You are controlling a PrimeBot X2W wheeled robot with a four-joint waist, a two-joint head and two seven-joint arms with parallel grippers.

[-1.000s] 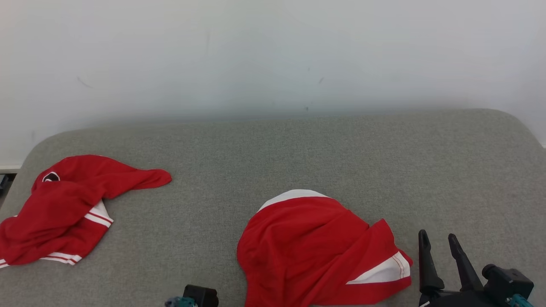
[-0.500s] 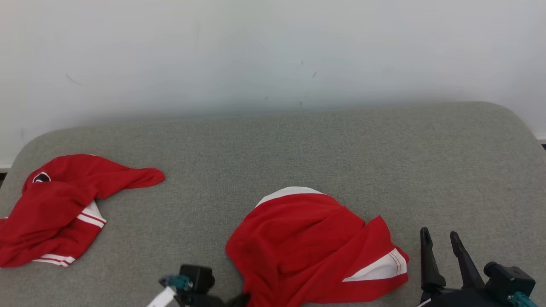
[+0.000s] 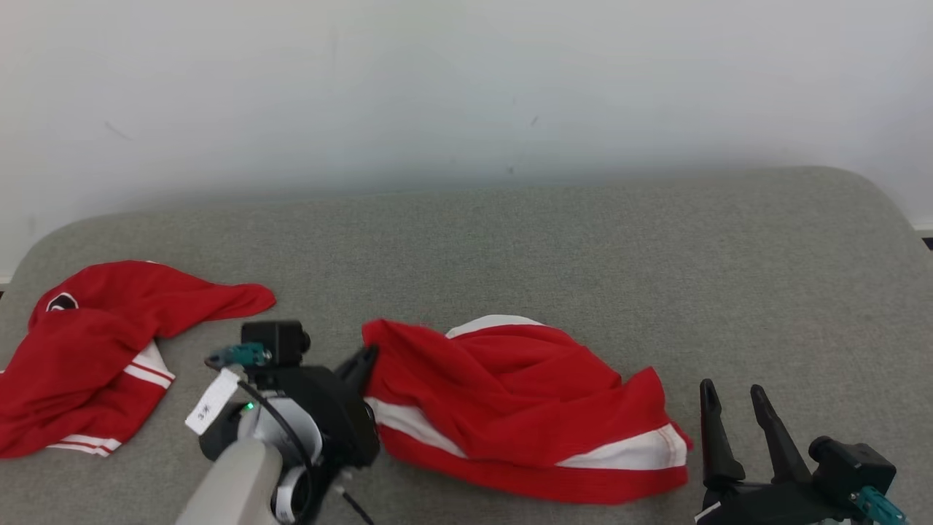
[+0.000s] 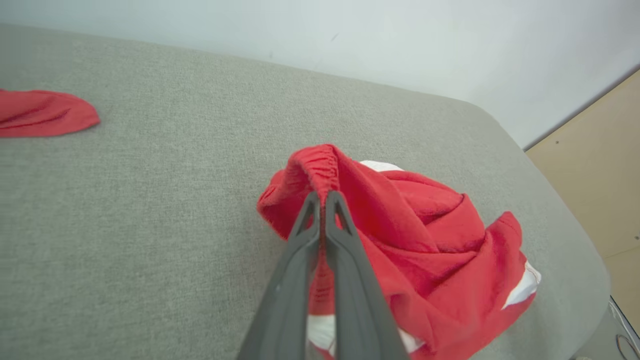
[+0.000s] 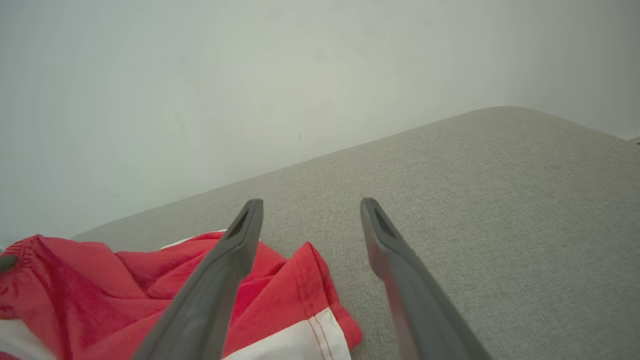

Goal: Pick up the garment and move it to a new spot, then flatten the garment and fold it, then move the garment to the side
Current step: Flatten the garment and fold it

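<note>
a: where does the red garment (image 3: 525,408) lie, and which way does it run?

b: in the head view it sits low and centre on the grey cushion (image 3: 510,240). its long axis runs from about 10 o'clock down to 4 o'clock. the gathered elastic edge is the 10 o'clock end, raised off the fabric. the 4 o'clock end lies flat, with a white band along the 6 o'clock edge and another white patch peeking out at 12 o'clock.

a: what holds the raised end?

b: the left gripper (image 3: 368,357). its wrist view shows both dark fingers pressed together with the crinkled waistband pinched between the tips.

a: and the other one?

b: the right gripper (image 3: 732,397) rests at 4 o'clock of the garment, just beside its hem, fingers spread apart and holding nothing. they point toward 12 o'clock.

a: any writing or labels?

b: a white tag (image 3: 211,407) hangs on the left wrist with a small dark mark, too small to read. no print shows on the held garment.

a: anything else around?

b: a second red garment (image 3: 95,357) lies crumpled at 9 o'clock, well apart, with white stripes at its hem and a black and white emblem (image 3: 61,302) whose letters cannot be made out. a pale wall (image 3: 466,87) rises behind the cushion at 12 o'clock.
</note>
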